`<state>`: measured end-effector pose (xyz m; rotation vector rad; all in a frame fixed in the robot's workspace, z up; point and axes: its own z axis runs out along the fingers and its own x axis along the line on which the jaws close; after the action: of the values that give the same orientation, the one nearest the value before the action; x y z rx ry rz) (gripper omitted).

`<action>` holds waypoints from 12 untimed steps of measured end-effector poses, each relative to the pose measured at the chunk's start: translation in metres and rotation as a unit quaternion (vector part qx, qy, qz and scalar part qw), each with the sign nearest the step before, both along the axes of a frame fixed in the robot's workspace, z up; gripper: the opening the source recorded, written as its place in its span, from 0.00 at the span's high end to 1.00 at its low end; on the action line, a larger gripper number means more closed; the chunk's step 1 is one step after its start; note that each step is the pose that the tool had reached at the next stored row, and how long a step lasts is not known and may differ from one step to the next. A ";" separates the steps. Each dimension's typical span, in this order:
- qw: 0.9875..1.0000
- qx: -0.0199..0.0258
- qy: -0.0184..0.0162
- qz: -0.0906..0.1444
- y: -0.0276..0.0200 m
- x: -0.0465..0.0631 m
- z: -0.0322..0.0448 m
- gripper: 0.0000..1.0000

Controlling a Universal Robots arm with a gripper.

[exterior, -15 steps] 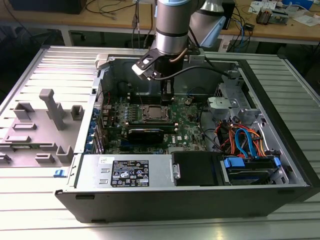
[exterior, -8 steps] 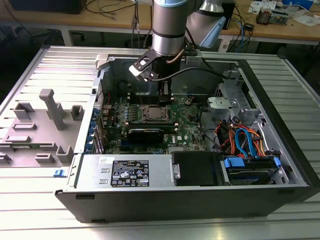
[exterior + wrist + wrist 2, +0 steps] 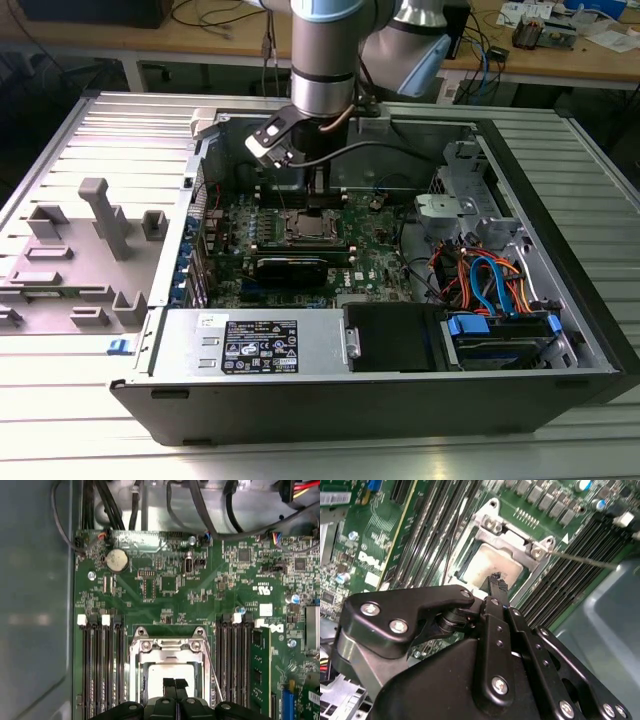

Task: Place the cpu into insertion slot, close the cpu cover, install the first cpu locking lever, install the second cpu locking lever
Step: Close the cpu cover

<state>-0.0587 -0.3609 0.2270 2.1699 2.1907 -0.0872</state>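
First wrist view: pincer [image 3: 175, 683] over insertion slot [image 3: 153, 674]

I'm seeing the cpu [image 3: 155, 672] showing pale silver-grey, the cpu cover [image 3: 167, 644] framing it in brighter silver. The gripper [image 3: 174, 683] over the cpu is reading black. Green circuit board [image 3: 165, 605] surrounding; black memory slots [image 3: 102, 670], white-clipped, flanking.
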 end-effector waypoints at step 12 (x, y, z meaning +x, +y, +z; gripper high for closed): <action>1.000 0.000 -0.001 0.031 -0.0006 -0.028 -0.0176 0.89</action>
<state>-0.0870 -0.3615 0.2094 2.0996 2.2547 -0.0830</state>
